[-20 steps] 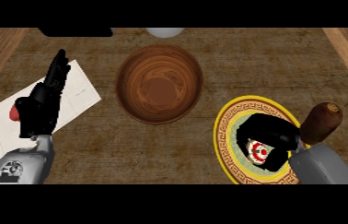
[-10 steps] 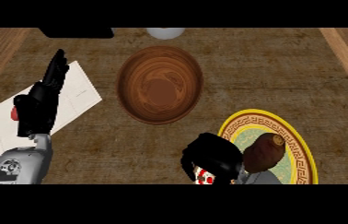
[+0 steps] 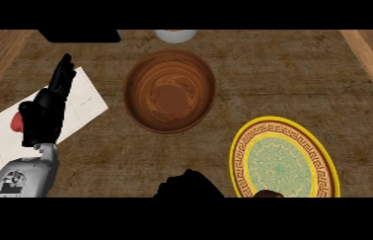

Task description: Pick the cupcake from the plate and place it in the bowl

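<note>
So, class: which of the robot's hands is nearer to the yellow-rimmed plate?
The right hand. It sits low in the view, just left of the plate. The left hand rests open at the far left, left of the wooden bowl.

The brown counter (image 3: 291,76) bears a wooden bowl (image 3: 169,91), a yellow-rimmed plate (image 3: 284,160) and a white sheet (image 3: 84,103).

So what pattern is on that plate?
The plate has a yellow rim, a dark key-pattern band and a pale green centre; head view.
</note>
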{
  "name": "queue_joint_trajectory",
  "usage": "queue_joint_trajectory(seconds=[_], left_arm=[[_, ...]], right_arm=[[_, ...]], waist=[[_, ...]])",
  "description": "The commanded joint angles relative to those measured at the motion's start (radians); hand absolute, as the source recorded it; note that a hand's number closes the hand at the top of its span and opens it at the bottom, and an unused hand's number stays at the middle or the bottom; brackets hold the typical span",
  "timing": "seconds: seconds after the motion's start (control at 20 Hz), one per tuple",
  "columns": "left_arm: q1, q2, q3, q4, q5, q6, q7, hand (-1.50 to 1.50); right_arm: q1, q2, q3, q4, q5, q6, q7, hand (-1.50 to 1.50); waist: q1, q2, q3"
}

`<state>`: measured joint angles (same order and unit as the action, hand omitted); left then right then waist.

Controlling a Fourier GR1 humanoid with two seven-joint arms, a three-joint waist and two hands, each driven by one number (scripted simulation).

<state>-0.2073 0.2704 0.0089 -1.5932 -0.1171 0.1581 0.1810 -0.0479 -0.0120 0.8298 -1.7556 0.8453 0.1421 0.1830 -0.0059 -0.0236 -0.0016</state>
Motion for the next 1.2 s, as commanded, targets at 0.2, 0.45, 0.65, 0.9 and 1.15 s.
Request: queue_joint_trajectory(seconds=[0.2, 0.45, 0.65, 0.9, 1.15], left_arm=[[0.032, 0.007, 0.005, -0.011, -0.002, -0.002, -0.009, 0.0], [0.018, -0.009, -0.019, -0.015, -0.008, -0.005, -0.002, 0.0], [-0.018, -0.023, -0.033, 0.003, -0.027, 0.009, -0.014, 0.0], [-0.071, -0.036, -0.045, 0.015, -0.036, 0.01, 0.025, 0.0], [0.001, -0.053, -0.059, 0.019, -0.047, 0.012, -0.039, 0.0]], right_arm=[[-0.026, 0.011, 0.166, -0.126, 0.117, -0.325, 0.412, 1.5], [-0.136, 0.009, 0.195, -0.118, 0.149, -0.47, 0.6, 1.5], [-0.237, 0.008, 0.196, -0.098, 0.148, -0.565, 0.726, 1.5], [-0.504, 0.01, 0.101, 0.034, 0.14, -0.672, 0.896, 1.5], [-0.738, 0.011, 0.031, 0.212, 0.132, -0.744, 0.984, 1.5]], waist=[[0.003, -0.005, -0.003], [0.017, 0.007, -0.002], [0.025, 0.019, -0.001], [0.039, 0.026, 0.0], [0.047, 0.025, 0.0]])
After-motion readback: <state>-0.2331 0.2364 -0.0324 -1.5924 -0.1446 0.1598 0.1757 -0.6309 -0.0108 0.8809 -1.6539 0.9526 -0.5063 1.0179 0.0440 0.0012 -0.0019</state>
